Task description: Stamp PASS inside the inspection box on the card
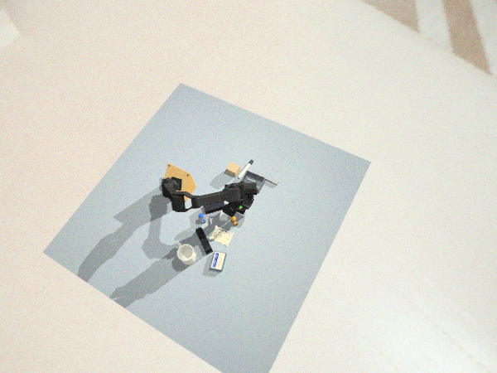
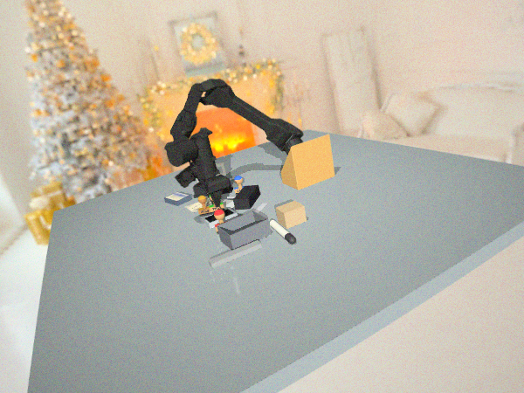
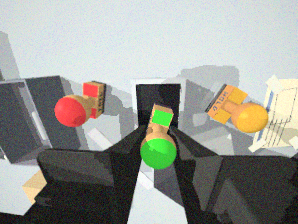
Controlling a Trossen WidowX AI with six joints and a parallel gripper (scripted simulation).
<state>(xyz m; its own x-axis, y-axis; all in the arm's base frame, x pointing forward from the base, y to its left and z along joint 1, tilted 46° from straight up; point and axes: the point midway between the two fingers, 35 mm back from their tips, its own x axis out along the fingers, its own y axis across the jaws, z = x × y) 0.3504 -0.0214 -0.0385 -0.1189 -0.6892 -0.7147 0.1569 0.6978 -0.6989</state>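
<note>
My gripper (image 1: 239,209) (image 2: 216,201) (image 3: 157,129) is shut on the stamp with the green knob (image 3: 158,152), its label unreadable. It holds the stamp over the near part of the black ink pad (image 3: 150,94) (image 2: 212,217); whether they touch I cannot tell. The cream card (image 1: 222,236) (image 3: 281,107) lies to the right in the wrist view, its inspection box not clearly made out. The orange-knobbed HOLD stamp (image 3: 250,117) (image 1: 234,219) lies between pad and card. The red-knobbed stamp (image 3: 70,111) (image 2: 219,214) is left of the pad.
A blue-knobbed stamp (image 1: 201,215) (image 2: 238,179) is nearby. A grey bin (image 2: 244,231), a marker (image 2: 279,228) and a wooden block (image 2: 292,214) stand beyond the red stamp. A mug (image 1: 186,254), a black bar (image 1: 204,240) and a small blue-white box (image 1: 218,261) are near the card.
</note>
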